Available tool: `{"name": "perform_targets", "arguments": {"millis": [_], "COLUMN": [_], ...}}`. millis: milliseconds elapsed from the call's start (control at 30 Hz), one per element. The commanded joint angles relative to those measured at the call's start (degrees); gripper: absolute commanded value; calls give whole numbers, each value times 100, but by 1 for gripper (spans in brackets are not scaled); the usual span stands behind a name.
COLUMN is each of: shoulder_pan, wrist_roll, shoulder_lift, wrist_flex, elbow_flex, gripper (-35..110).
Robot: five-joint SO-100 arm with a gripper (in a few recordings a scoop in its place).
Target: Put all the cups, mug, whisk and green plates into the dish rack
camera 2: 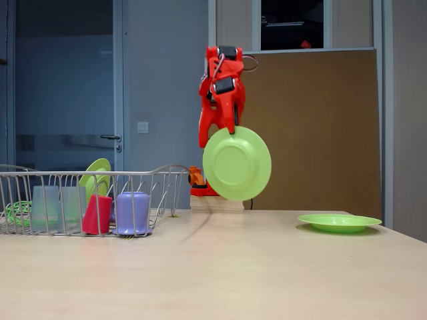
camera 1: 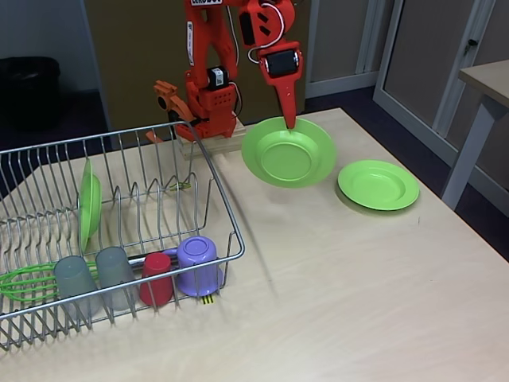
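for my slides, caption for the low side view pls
Orange gripper holds a green plate in the air beside the dish rack.

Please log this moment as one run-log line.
gripper: shut on round lime-green plastic plate, lifted | second green plate: on table | silver wire dish rack: third plate, cups, mug, whisk

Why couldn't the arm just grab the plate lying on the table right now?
Probably not yet: its fingers are shut on another plate, lifted clear. The lying plate itself has nothing around it.
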Motion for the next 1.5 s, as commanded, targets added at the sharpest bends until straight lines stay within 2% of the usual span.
{"name": "perform_targets", "arguments": {"millis": [0, 200, 533, 733, 1000, 1467], "shoulder_pan": [88, 378, 1635, 2452, 3718, 5054], "wrist_roll": [-360, -1459, -2865, -3252, -3814, -3823], "shoulder_lift": [-105, -413, 246, 536, 861, 448], "wrist_flex": [431, 870, 624, 519, -114, -1362], "elbow_flex": [-993, -2320, -1934, -1564, -659, 299], "gripper": [0, 0, 0, 0, 0, 0]}}
